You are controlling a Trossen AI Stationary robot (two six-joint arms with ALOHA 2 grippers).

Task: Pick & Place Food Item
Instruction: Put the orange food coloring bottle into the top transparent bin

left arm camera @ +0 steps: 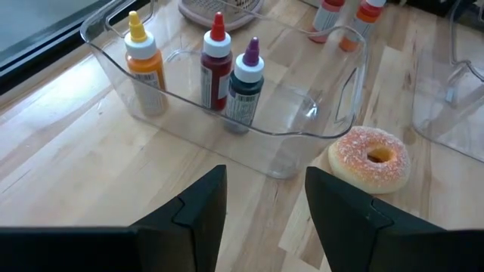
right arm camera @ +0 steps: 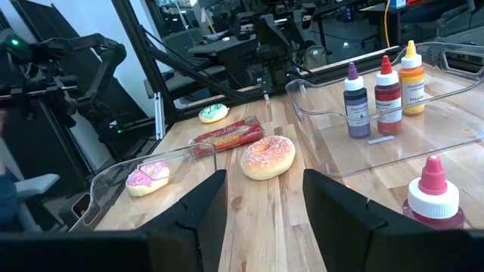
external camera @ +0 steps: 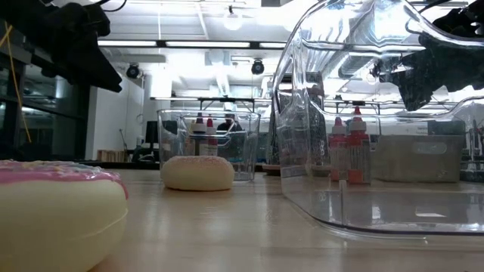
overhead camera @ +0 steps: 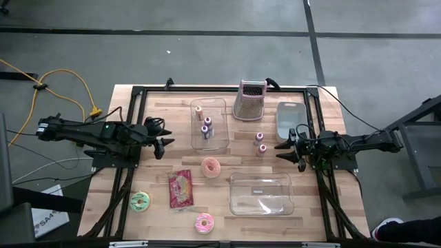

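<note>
Mid-table, a bit toward the front edge, sits the sugared donut (overhead camera: 211, 167). Left tool (overhead camera: 164, 143), fingers apart w/ nothing held, is nearer imo; right tool (overhead camera: 286, 146) also apart, farther off.

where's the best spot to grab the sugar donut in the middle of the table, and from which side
Probably from above, with one finger in the hole and one outside, or both across the ring. The sugar donut lies flat on the table, hole upward. The clear bin with bottles stands close on its far side, so fingers should drop clear of that wall. The left gripper, open, is nearest.
</note>
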